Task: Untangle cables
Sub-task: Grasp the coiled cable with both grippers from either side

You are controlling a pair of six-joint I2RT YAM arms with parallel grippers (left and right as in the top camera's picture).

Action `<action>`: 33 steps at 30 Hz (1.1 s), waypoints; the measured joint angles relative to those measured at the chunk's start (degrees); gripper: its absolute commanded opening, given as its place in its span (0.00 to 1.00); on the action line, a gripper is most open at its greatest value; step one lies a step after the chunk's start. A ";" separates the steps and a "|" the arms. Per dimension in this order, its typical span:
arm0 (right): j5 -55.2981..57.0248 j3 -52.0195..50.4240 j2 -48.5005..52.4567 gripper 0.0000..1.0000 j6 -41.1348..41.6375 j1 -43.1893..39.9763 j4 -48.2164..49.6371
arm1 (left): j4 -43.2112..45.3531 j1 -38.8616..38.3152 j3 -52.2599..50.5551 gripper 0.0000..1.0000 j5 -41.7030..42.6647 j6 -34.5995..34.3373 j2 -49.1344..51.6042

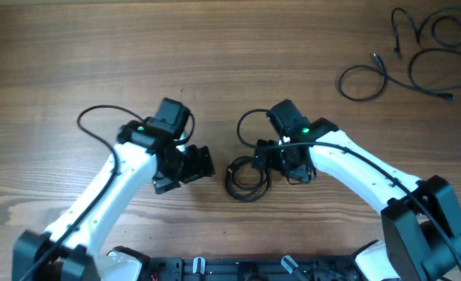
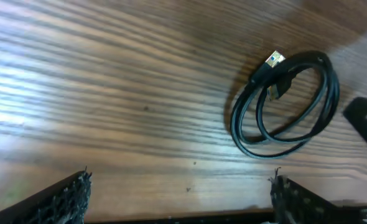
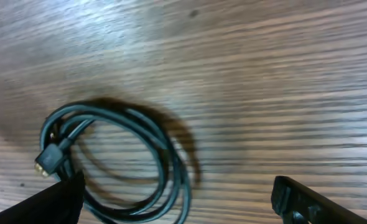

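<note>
Table (image 1: 215, 55): warm brown wood, darker streaky grain. Coiled cable (image 1: 246, 178) between left gripper (image 1: 193, 165) and right gripper (image 1: 276, 160): black, faint greenish sheen in wrist views. Its plug tip (image 2: 274, 60): whitish-gold. Loose cables (image 1: 422, 47) well beyond right gripper: black. Arms (image 1: 113, 187): white shells, black joints, green light (image 1: 142, 129) on each. Both grippers black; left's fingers (image 2: 65, 199) black with ridged texture.
</note>
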 measured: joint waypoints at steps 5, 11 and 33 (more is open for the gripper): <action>-0.92 -0.02 0.00 0.95 -5.75 -6.03 -3.21 | 5.92 -5.07 -0.02 0.90 0.24 -0.02 6.62; -1.53 -0.02 0.00 0.76 -10.08 -6.69 -5.49 | 9.53 -9.42 -0.09 0.79 2.71 -0.04 13.53; -3.56 -0.02 0.00 0.67 -11.04 -6.69 -5.35 | 16.28 -9.55 -0.26 0.40 0.50 -1.55 18.29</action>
